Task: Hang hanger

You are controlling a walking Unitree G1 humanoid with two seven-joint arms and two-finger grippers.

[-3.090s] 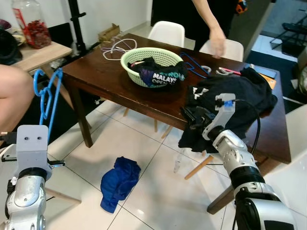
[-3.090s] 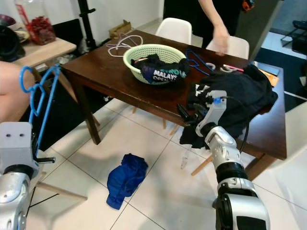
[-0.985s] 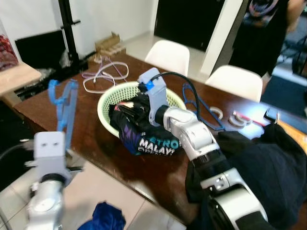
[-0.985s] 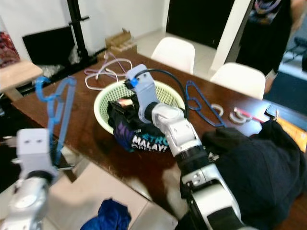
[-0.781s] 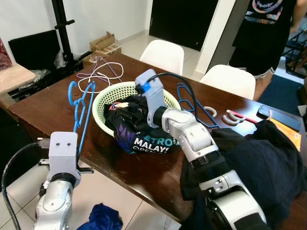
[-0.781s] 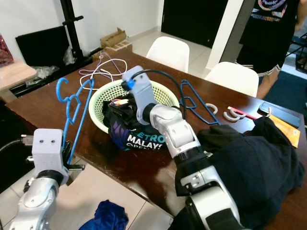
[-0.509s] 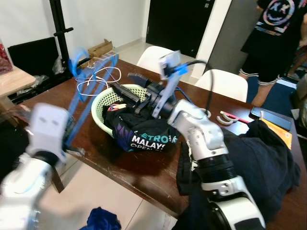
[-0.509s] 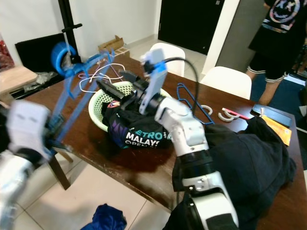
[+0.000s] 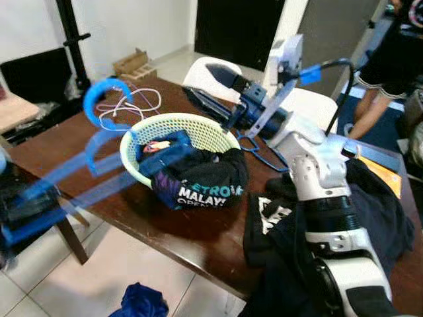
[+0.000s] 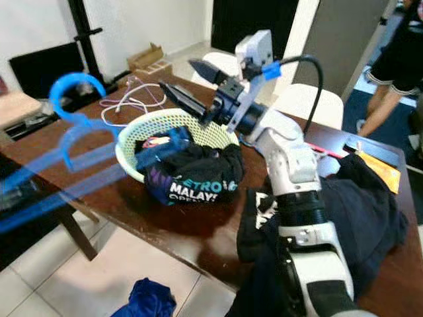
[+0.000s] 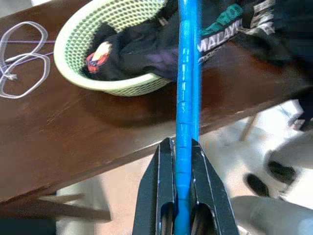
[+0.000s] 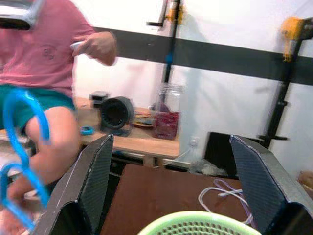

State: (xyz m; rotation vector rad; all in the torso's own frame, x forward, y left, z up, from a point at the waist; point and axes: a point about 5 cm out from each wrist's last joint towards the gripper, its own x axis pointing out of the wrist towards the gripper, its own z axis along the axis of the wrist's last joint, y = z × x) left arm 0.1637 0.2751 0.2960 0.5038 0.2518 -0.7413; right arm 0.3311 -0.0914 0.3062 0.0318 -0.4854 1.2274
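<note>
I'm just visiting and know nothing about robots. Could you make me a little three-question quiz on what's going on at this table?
1. True or false: the left gripper is shut on the blue hanger.
2. What holds the dark shirt printed with white letters? A) a cardboard box B) the pale green basket C) a chair
3. Fill in: the right gripper, raised over the basket, has its fingers ____.

Key: 1 true. 2 B. 3 open, with nothing between them.
</note>
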